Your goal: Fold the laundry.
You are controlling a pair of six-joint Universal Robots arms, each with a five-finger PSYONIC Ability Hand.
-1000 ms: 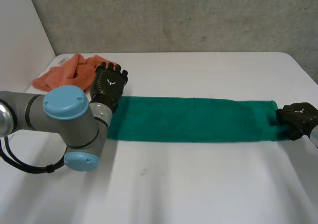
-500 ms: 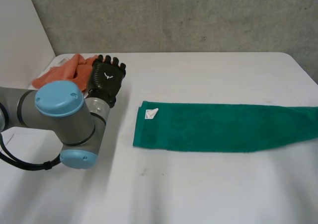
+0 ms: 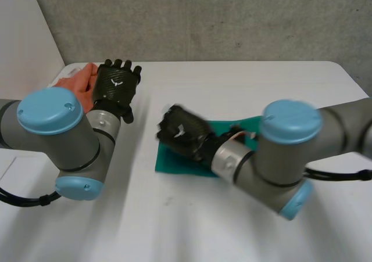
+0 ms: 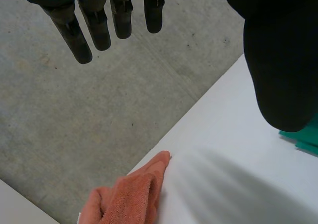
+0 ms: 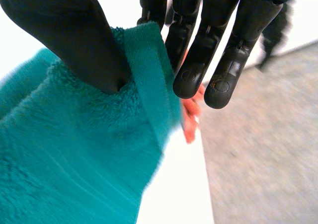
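Note:
A green towel [image 3: 174,161] lies in the middle of the white table, doubled over on itself. My right hand [image 3: 183,133] is over its left end, with a towel edge [image 5: 74,159] pinched between the thumb [image 5: 74,40] and the fingers. The right arm [image 3: 279,157] reaches across above the cloth and hides much of it. My left hand [image 3: 116,85] is raised at the back left, apart from the towel, its fingers [image 4: 99,25] straight and holding nothing. A corner of the green towel [image 4: 305,137] peeks out beside its thumb.
A crumpled orange cloth [image 3: 81,82] lies at the table's back left corner, partly behind my left hand; it is also beyond the fingertips in both wrist views [image 4: 129,199] [image 5: 190,119]. The table [image 3: 250,82] ends at a grey concrete wall.
My right hand swung from the table's right edge to the left, carrying the towel's right end over its left end. My left hand rose a little beside the orange cloth.

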